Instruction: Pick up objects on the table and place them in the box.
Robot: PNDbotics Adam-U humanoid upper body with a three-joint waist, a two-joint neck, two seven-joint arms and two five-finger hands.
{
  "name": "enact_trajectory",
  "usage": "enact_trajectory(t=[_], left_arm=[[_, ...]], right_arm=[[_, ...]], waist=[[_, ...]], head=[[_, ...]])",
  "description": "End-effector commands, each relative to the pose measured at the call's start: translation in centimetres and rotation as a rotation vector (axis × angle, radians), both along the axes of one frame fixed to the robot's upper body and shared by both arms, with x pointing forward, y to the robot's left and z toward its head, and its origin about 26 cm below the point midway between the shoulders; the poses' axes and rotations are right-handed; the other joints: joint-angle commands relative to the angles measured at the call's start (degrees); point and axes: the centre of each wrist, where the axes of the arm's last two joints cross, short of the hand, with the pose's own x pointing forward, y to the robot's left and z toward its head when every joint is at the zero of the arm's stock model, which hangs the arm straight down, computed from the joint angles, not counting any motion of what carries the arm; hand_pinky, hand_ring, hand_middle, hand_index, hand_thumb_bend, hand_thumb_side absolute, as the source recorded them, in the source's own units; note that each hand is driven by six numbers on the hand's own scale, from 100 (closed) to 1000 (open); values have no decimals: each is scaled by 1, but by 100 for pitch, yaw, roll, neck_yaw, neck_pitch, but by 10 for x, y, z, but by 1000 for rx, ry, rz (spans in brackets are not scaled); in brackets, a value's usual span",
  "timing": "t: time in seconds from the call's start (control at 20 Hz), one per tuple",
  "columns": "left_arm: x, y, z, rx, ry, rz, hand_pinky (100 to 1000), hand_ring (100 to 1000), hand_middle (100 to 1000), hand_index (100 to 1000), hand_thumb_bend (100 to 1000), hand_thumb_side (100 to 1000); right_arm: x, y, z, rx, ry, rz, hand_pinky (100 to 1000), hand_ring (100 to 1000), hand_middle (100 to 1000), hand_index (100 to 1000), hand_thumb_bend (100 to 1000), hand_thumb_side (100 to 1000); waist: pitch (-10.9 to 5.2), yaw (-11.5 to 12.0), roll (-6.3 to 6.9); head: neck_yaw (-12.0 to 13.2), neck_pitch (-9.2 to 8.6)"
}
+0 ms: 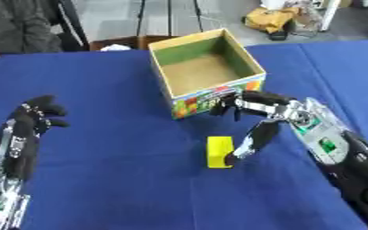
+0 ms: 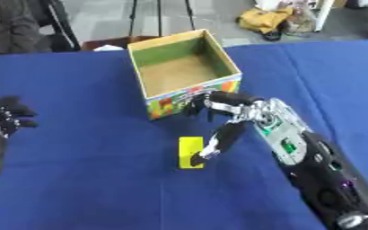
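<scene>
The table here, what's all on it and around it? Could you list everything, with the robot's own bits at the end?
Tablecloth: one, dark blue, covering the whole table.
Box: one, open and empty, cardboard with green inner walls and a colourful printed front, at the table's far middle.
Block: one, yellow, lying on the cloth in front of the box.
Bag: one, yellow, on the floor beyond the table.
Person: one, grey sleeve, at the far left edge, a hand resting on the table's edge.
Left hand: one, black, idle at the left, open, fingers pointing right.
Right hand: one, black and silver, open, between box and block, a finger touching the block's right side.
</scene>
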Motion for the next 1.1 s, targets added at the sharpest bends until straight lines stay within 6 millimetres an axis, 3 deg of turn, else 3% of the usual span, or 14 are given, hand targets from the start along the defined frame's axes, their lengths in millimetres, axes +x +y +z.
enact_trajectory(t=[0.05, 0.45, 0.7, 0.95, 1.1], left_arm=[[2, 2, 7, 13, -21, -8, 593, 656, 582, 767, 932, 773], [2, 1, 7, 13, -20, -9, 593, 656, 582, 767, 932, 774], [1, 2, 6, 13, -18, -8, 593, 657, 582, 767, 932, 775], [2, 2, 6, 12, -19, -8, 593, 657, 583, 767, 932, 775], [2, 2, 6, 12, -19, -7, 592, 657, 583, 767, 932, 775]], right_arm=[[3, 3, 4, -17, -27, 11, 571, 765, 744, 842, 800, 514], [0, 8, -1, -54, -59, 34, 464, 669, 676, 790, 762, 500], [-2, 12, -4, -80, -87, 42, 389, 590, 581, 700, 653, 486], [-2, 12, -9, -81, -90, 37, 364, 561, 522, 643, 620, 475], [-2, 12, -12, -76, -93, 31, 305, 509, 471, 589, 589, 462]], waist=[[-94, 2, 6], [-92, -35, 5], [-88, -38, 9], [-75, -44, 9], [-66, -50, 5]], head=[[-19, -50], [-13, -56], [-12, -49], [-3, -53], [0, -54]])
